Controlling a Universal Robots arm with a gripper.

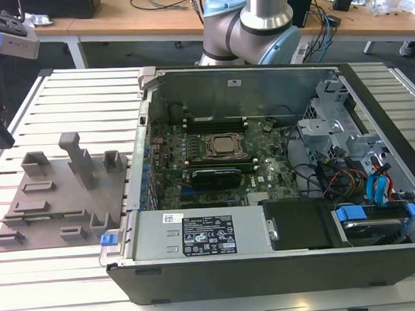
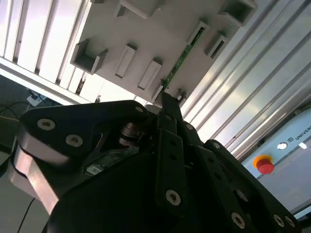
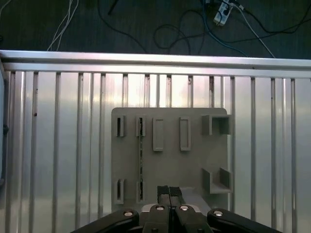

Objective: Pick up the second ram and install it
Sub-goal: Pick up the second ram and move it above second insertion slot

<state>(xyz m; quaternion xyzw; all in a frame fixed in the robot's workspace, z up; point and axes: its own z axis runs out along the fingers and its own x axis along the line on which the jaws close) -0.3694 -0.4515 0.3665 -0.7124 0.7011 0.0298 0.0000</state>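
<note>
One long green circuit-board stick, the second ram (image 3: 141,160), stands on edge between slotted blocks of the grey plastic tray (image 3: 194,155), likely so its upper edge is offered for pinching. Black gripper (image 3: 169,190) hangs pointing down above the tray, offset from the stick, fingers pressed together, empty.

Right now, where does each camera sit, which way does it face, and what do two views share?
Exterior view: off the arm, looking down on the open computer case and grey tray; its base joints show.
First wrist view: on the wrist, straight down on the tray; shut fingers show.
Second wrist view: on the wrist, slanting past the fingers.
Both wrist views share tray and second ram.
</note>
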